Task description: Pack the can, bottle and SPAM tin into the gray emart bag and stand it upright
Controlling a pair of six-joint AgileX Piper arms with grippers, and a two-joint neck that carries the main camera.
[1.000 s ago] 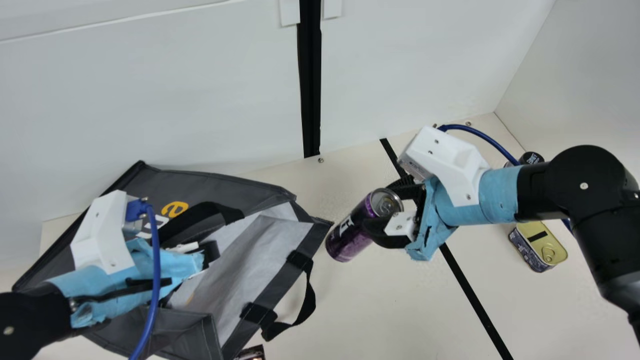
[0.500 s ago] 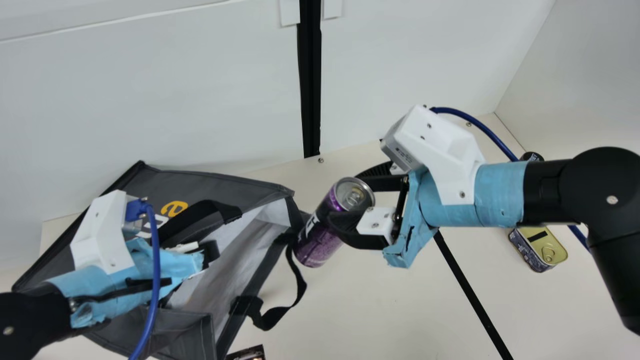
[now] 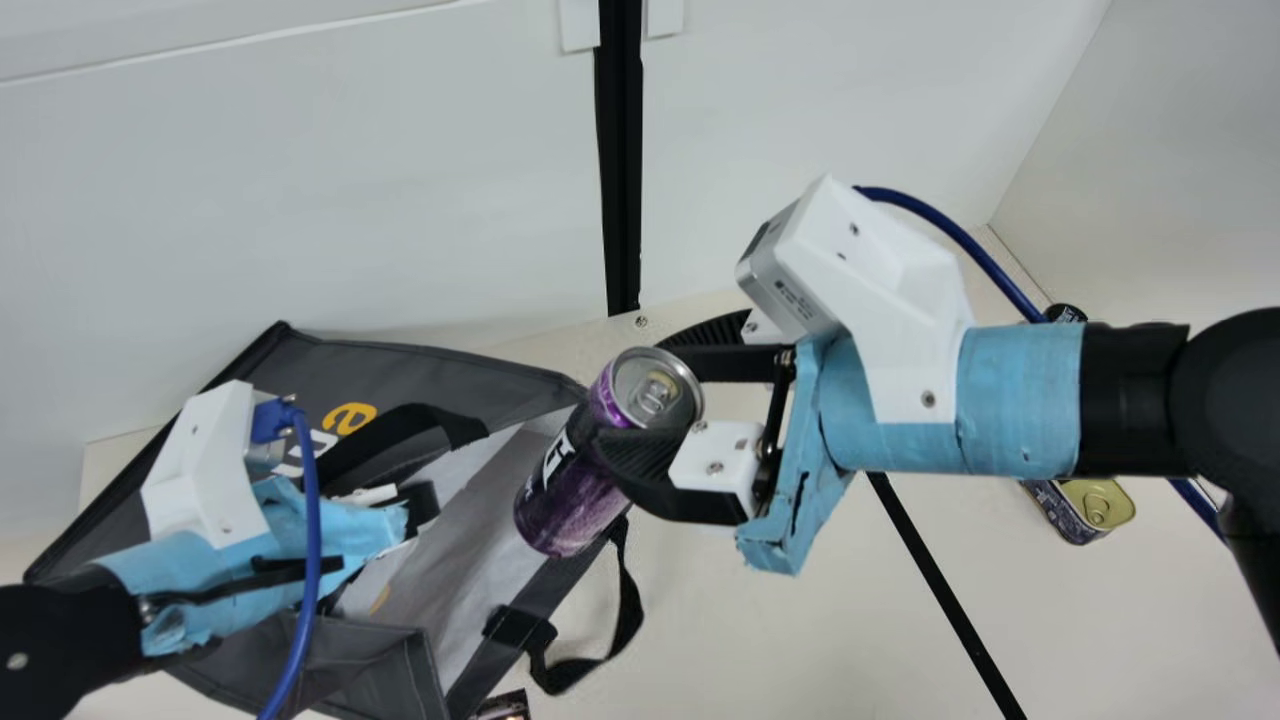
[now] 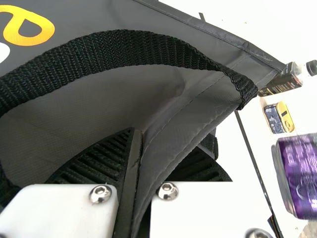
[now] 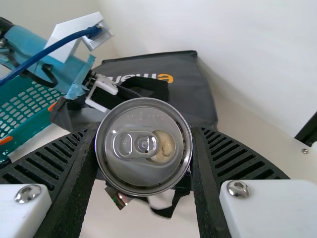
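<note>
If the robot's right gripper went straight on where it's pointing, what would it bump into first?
Probably the gray emart bag, around its open mouth. The can held in the right gripper would likely touch it first, but the height above the bag is hard to judge.

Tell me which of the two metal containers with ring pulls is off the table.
The purple drink can: the right gripper holds it up, while the gold-lidded SPAM tin rests on the table.
</note>
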